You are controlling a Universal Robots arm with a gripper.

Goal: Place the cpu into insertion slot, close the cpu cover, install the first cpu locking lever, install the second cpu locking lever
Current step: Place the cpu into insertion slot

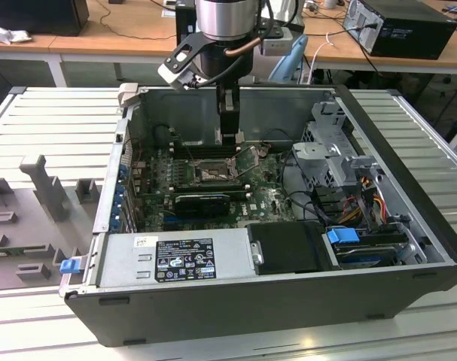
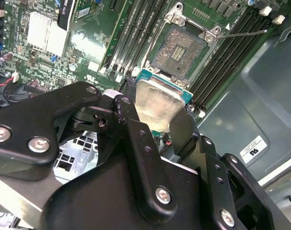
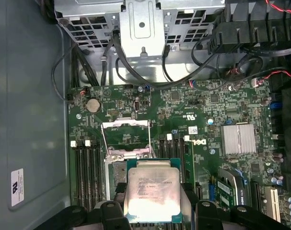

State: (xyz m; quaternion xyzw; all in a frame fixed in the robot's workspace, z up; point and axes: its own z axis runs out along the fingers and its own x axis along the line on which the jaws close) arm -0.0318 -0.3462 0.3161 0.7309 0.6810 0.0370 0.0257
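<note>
— CPU (image 2: pixel 159 98), the small flat square chip with a pale silver-grey metal face: where is it found in the second wrist view?

— It is clamped by 2 opposite edges between the black fingers of the gripper (image 2: pixel 155 114). It is held clear of the insertion slot (image 2: pixel 178 50), the small square socket with a dark centre and silver rim on the green motherboard (image 2: pixel 92 52). The socket lies uncovered, and nothing is seated in it. 1 thin wire lever (image 2: pixel 246 32) is seen swung away beside it.

— And in the first wrist view?

— The chip is met face-on and partly overlaps the socket. Just beyond, the CPU cover (image 3: pixel 126 124), a thin silver metal frame with a square window, appears swung open.

— How is the placing judged best done?

— The chip should be levelled, squared to the rim and lowered without sliding, since socket contacts are probably easily bent.

— What of the exterior view?

— The arm (image 1: pixel 224 22) is seen reaching down into the open black computer case (image 1: pixel 288 308), over the socket. Only the chip's pale edges can be made out there. Its underside is hidden, and a 2nd lever cannot be told.
</note>
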